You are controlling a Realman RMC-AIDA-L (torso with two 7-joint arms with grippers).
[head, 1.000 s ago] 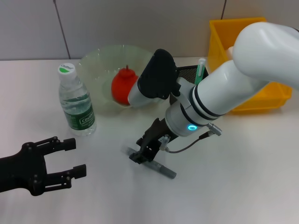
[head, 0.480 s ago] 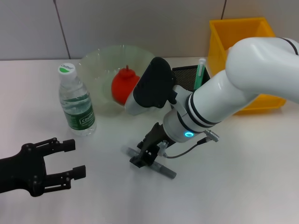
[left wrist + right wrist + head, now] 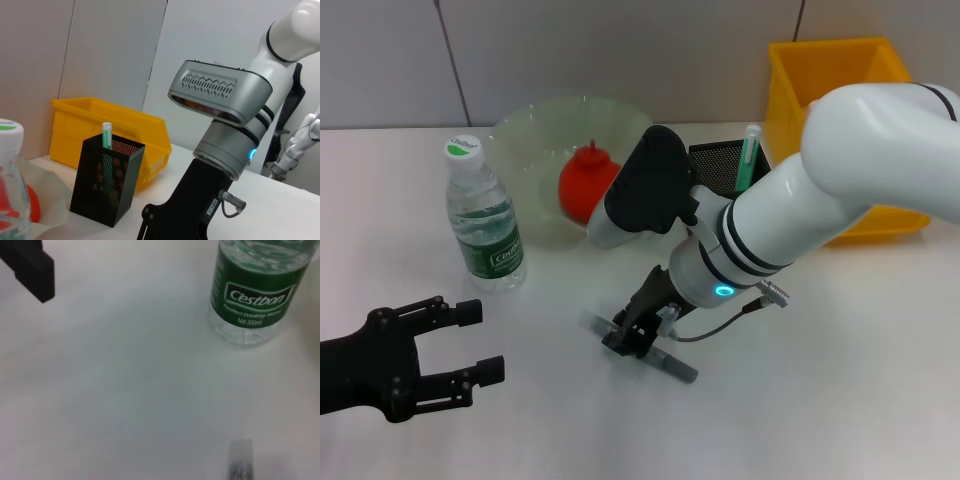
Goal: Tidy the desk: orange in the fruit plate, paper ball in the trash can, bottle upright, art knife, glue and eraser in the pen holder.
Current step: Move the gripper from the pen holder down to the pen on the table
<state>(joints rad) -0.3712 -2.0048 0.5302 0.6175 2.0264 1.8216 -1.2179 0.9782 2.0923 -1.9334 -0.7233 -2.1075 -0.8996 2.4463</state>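
The grey art knife (image 3: 672, 364) lies flat on the white desk (image 3: 840, 400). My right gripper (image 3: 630, 338) is down on its middle, fingers drawn in on the knife; one end of the knife (image 3: 241, 464) shows in the right wrist view. My left gripper (image 3: 482, 340) hovers open and holds nothing at the near left. The bottle (image 3: 485, 225) stands upright. The orange (image 3: 582, 185) sits in the fruit plate (image 3: 525, 128). A green glue stick (image 3: 750, 152) stands in the pen holder (image 3: 718, 160). The paper ball and the eraser are out of view.
The yellow trash can (image 3: 820, 70) stands at the back right, behind my right arm. The left wrist view shows the pen holder (image 3: 107, 185) in front of the trash can (image 3: 90, 122). The bottle (image 3: 255, 290) is close to the knife's left side.
My right gripper has sunk onto the art knife and its fingers have drawn closer together. The left arm has not moved.
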